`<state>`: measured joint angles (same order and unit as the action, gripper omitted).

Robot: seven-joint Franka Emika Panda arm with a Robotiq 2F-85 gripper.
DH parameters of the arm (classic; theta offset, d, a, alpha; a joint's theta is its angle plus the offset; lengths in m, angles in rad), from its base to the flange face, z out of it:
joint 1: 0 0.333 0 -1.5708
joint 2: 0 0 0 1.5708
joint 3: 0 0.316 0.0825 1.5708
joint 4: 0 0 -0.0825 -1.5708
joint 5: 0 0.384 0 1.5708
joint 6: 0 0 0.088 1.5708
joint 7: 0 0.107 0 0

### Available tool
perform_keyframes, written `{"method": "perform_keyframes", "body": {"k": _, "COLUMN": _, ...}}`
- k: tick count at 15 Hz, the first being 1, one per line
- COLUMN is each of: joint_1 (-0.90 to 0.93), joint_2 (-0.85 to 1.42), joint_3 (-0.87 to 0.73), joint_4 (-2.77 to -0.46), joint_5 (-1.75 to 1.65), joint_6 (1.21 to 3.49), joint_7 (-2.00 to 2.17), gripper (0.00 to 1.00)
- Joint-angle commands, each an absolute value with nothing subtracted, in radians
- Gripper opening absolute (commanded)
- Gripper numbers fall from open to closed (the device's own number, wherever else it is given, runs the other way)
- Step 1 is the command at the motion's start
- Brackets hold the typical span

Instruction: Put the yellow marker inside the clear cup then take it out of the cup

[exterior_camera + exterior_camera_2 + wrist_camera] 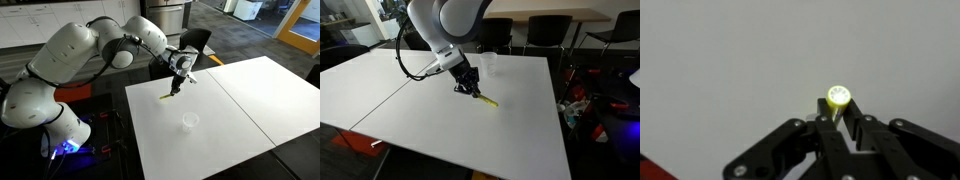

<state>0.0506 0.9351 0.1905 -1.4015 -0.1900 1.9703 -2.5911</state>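
Here, yellow marker [488, 99] aslant, free end downward

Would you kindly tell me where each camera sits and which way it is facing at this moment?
Exterior view: raised, off a table corner, looking down; whole arm, gripper, yellow marker, clear cup.
Exterior view: lower, at the far table edge, facing the arm; cup lies beyond the gripper.
Wrist view: looks along the fingers at the marker's end.
Shared: all show the gripper shut on the marker.
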Motion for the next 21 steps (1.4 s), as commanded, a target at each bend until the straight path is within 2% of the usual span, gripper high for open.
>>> {"method": "perform_keyframes", "body": {"k": 1, "joint_1": -0.012, "joint_2": 1.007, "joint_3": 0.288, "joint_4": -1.319, "joint_5": -0.272, "joint_6": 1.919, "joint_7": -2.61, "gripper": 0.05}}
{"method": "perform_keyframes", "body": {"k": 4, "joint_1": -0.05, "joint_2": 1.043, "joint_3": 0.354, "joint_4": -1.304, "joint_5": -0.351, "joint_6": 1.915, "joint_7": -2.605, "gripper": 0.06}}
{"method": "perform_keyframes", "body": {"k": 5, "joint_1": -0.067, "joint_2": 1.052, "joint_3": 0.38, "joint_4": -1.299, "joint_5": -0.377, "joint_6": 1.906, "joint_7": -2.604, "gripper": 0.45}}
{"method": "perform_keyframes", "body": {"k": 6, "joint_1": -0.076, "joint_2": 1.06, "joint_3": 0.397, "joint_4": -1.294, "joint_5": -0.394, "joint_6": 1.899, "joint_7": -2.604, "gripper": 0.46}}
{"method": "perform_keyframes", "body": {"k": 8, "joint_1": -0.078, "joint_2": 1.057, "joint_3": 0.399, "joint_4": -1.3, "joint_5": -0.402, "joint_6": 1.903, "joint_7": -2.604, "gripper": 0.6}}
{"method": "perform_keyframes", "body": {"k": 13, "joint_1": 0.035, "joint_2": 0.946, "joint_3": 0.246, "joint_4": -1.415, "joint_5": -0.332, "joint_6": 2.014, "joint_7": -2.567, "gripper": 0.97}}
{"method": "perform_keyframes", "body": {"k": 14, "joint_1": 0.05, "joint_2": 0.917, "joint_3": 0.231, "joint_4": -1.449, "joint_5": -0.339, "joint_6": 2.045, "joint_7": -2.55, "gripper": 1.0}}
{"method": "perform_keyframes", "body": {"k": 21, "joint_1": 0.097, "joint_2": 0.713, "joint_3": 0.178, "joint_4": -1.688, "joint_5": -0.353, "joint_6": 2.258, "joint_7": -2.403, "gripper": 1.0}}
